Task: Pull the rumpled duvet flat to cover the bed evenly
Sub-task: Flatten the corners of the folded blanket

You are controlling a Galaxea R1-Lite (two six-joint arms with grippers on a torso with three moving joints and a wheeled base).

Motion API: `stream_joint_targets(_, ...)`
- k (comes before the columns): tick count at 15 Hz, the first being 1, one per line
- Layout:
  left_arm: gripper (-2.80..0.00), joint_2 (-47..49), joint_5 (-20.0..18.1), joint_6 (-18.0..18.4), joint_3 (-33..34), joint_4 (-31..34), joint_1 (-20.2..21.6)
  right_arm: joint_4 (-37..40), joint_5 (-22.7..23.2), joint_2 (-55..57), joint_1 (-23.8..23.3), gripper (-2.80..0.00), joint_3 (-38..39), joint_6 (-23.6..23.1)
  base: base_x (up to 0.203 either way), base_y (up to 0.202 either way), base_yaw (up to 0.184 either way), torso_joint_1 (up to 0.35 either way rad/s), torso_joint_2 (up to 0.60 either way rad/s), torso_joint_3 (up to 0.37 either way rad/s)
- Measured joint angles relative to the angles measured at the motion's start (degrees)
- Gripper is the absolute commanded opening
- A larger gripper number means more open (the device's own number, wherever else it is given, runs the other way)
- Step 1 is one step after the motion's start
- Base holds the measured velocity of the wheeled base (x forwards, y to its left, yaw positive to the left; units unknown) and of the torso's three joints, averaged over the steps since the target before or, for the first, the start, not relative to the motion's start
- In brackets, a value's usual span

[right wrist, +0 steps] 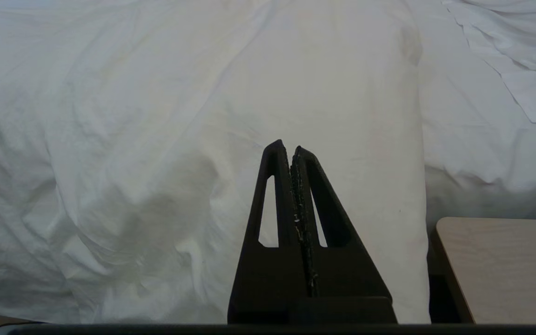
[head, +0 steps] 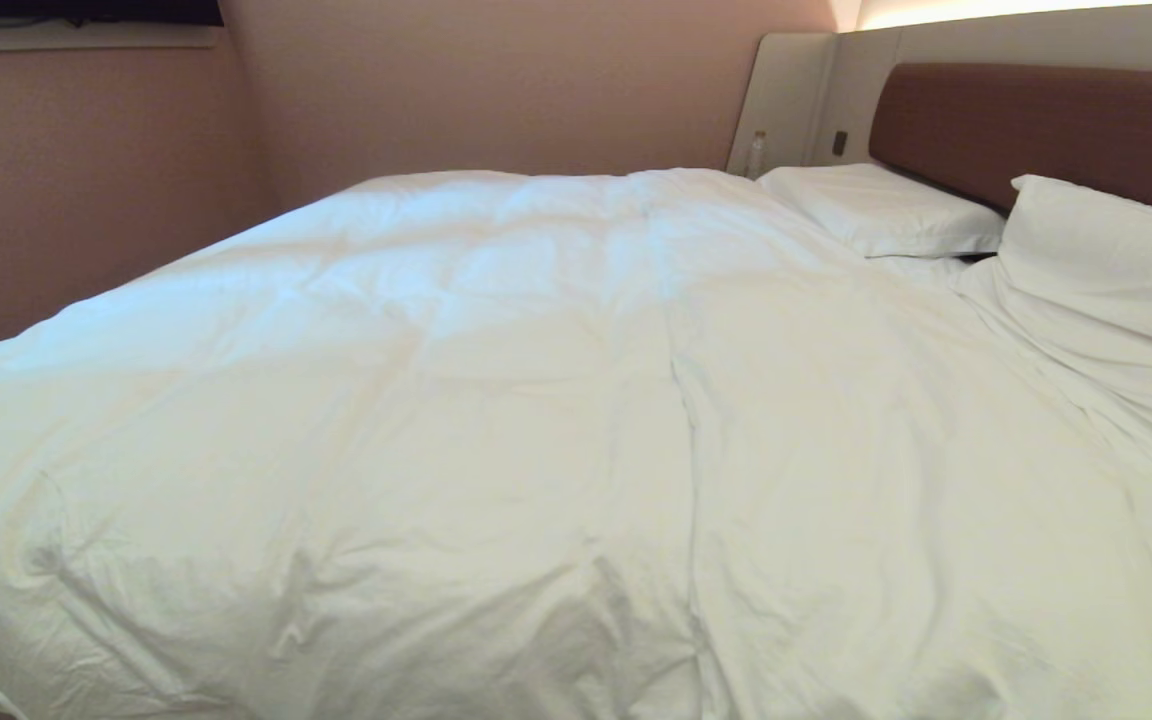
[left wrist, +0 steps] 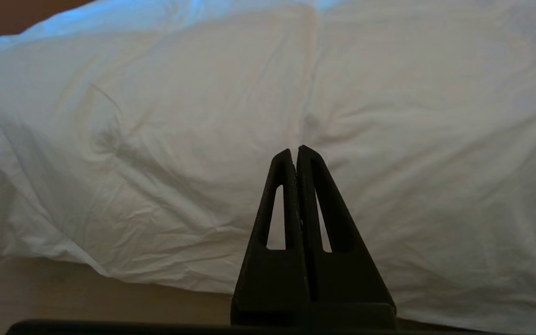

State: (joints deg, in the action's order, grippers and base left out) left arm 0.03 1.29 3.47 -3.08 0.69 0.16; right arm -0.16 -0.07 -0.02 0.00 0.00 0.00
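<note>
Before the bed's [head: 1036,120] near side, the left gripper [left wrist: 294,150] and right gripper [right wrist: 286,145] each hang with jaws pressed together, holding nothing. Beyond them, one white, puffy, wrinkled duvet [head: 496,400] covers most of the mattress, its long axis running from 7 toward 1 o'clock in the head view. Two pillows [head: 876,205] lie at 1 to 2 o'clock below one brown headboard. One pale tabletop [right wrist: 500,267] stands beside the bed.

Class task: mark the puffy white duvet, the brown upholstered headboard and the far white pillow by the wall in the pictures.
Puffy white duvet [head: 496,400], head view: its middle panel.
Brown upholstered headboard [head: 1046,125], head view: bare front face.
Far white rectangular pillow [head: 876,208], head view: its top surface.
</note>
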Motion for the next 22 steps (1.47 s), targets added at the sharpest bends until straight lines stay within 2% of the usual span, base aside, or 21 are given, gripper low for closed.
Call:
stream_joint_targets(20,-2.80,-0.01,-0.78,-0.75,2.98,-0.07,-0.02,0.06,0.07,0.02,0.10,-2.80,-0.02,0.02,0.000,0.000,0.000,0.000,0.00,0.000)
stream_joint_targets(22,-2.80,-0.01,-0.80,-0.80,2.98,-0.07,-0.05,0.09,0.10,0.02,0.10,-2.80,0.00,0.00,-0.111,0.000,0.001,0.005,0.00,0.000)
